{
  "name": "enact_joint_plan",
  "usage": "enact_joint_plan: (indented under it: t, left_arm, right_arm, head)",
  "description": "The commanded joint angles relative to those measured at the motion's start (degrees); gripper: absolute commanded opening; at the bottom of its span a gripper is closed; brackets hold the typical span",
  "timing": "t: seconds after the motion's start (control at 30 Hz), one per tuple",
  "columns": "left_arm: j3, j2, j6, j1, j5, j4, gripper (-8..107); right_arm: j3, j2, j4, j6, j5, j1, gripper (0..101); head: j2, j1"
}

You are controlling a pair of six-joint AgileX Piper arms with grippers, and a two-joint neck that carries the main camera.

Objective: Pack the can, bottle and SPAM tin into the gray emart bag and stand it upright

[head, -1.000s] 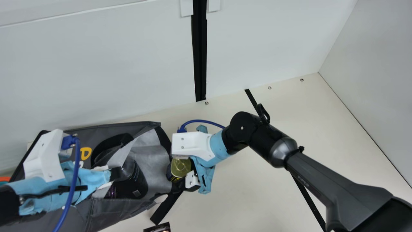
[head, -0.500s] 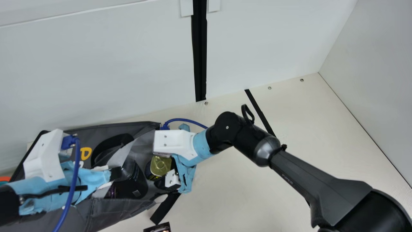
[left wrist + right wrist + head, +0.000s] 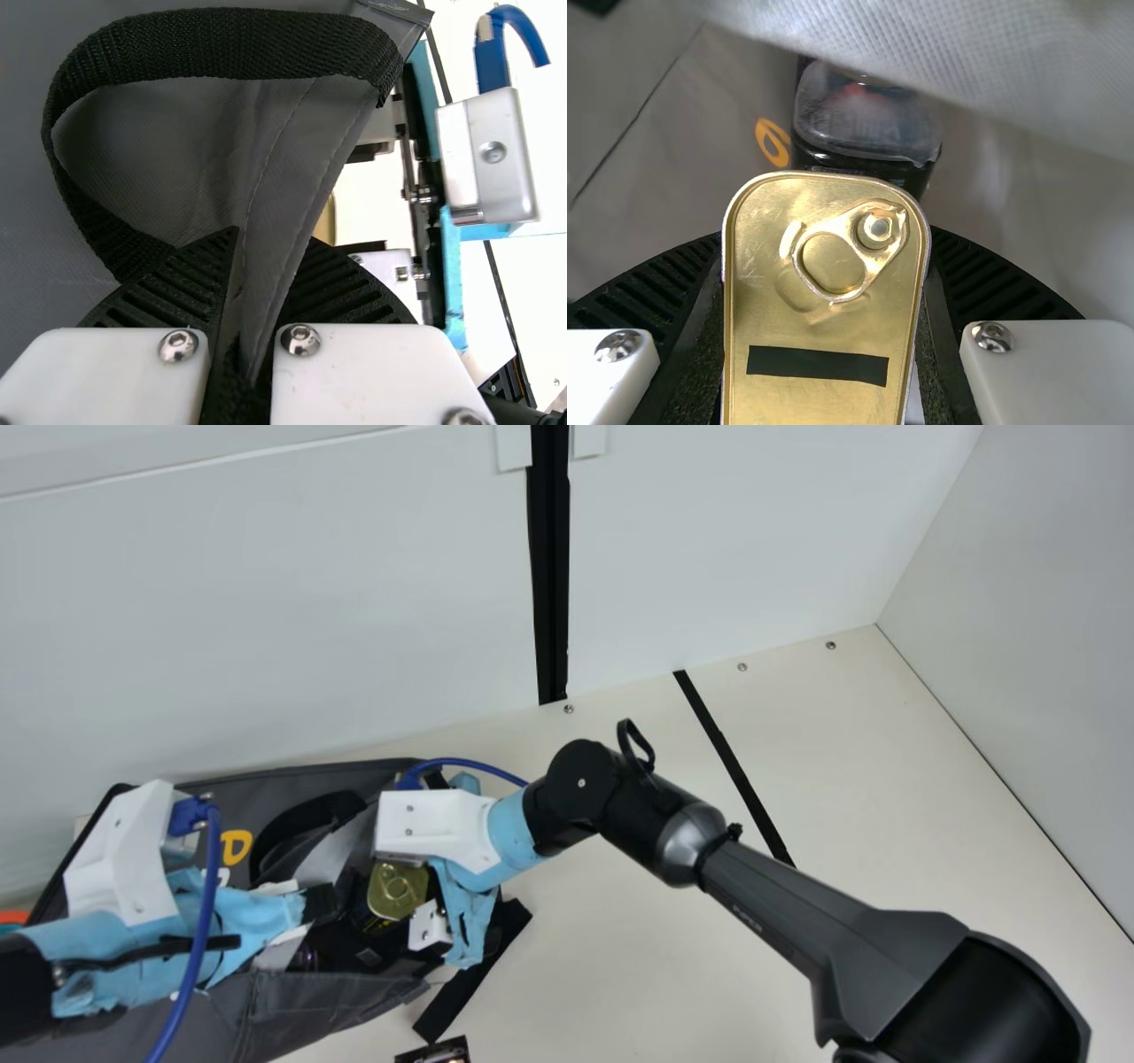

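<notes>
spam tin: the spam tin (image 3: pixel 824 323) is at the mouth of the gray emart bag (image 3: pixel 292 1005), ring-pull end facing your right wrist camera, so the far end should lead on the way in.
right claw: your right claw (image 3: pixel 825 232) is clamped on the tin's two sides, which leaves the lid free and should let you drop it cleanly.
left claw: your left claw (image 3: pixel 273 237) is pinched on a fold of the bag's cloth beside the black handle (image 3: pixel 221 42), likely to keep the mouth spread and the bag from sliding.
bottle: the dark bottle (image 3: pixel 864 133) with the clear cap is inside the bag, just beyond the tin; you probably want the tin beside it, not on its cap.
can: you can't identify it surely here; a dark item (image 3: pixel 436 1052) near the bag on the counter (image 3: pixel 673 965) is too cropped to name.
right arm: it reaches in from your right, wrist bent, claw over the opening.
left arm: it comes across the bag from your left, low, fingertips at the rim.
risk: the slack cloth could snag your right fingers or fold under the tin.
</notes>
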Motion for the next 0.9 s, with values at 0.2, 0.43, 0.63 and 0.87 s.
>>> enact_joint_plan:
  t: [0.2, 0.43, 0.63, 0.87]
  left_arm:
    - [0.0, 0.0, 0.0, 0.0, 0.0, 0.0, -8]
    - [0.0, 0.0, 0.0, 0.0, 0.0, 0.0, -8]
    - [0.0, 0.0, 0.0, 0.0, 0.0, 0.0, -8]
    - [0.0, 0.0, 0.0, 0.0, 0.0, 0.0, -8]
  right_arm:
    - [-2.27, 2.07, 1.0, 1.06, -0.98, 2.12, 0]
    - [-3.93, 3.94, 1.84, 1.71, -1.85, 3.35, 0]
    - [-5.03, 5.23, 2.09, 2.51, -2.61, 4.16, 0]
    - [-5.66, 5.82, 2.3, 3.06, -3.02, 4.55, 17]
  head:
    - [-0.14, -1.3]
    - [-0.14, -1.3]
    - [-0.14, -1.3]
    - [-0.14, -1.3]
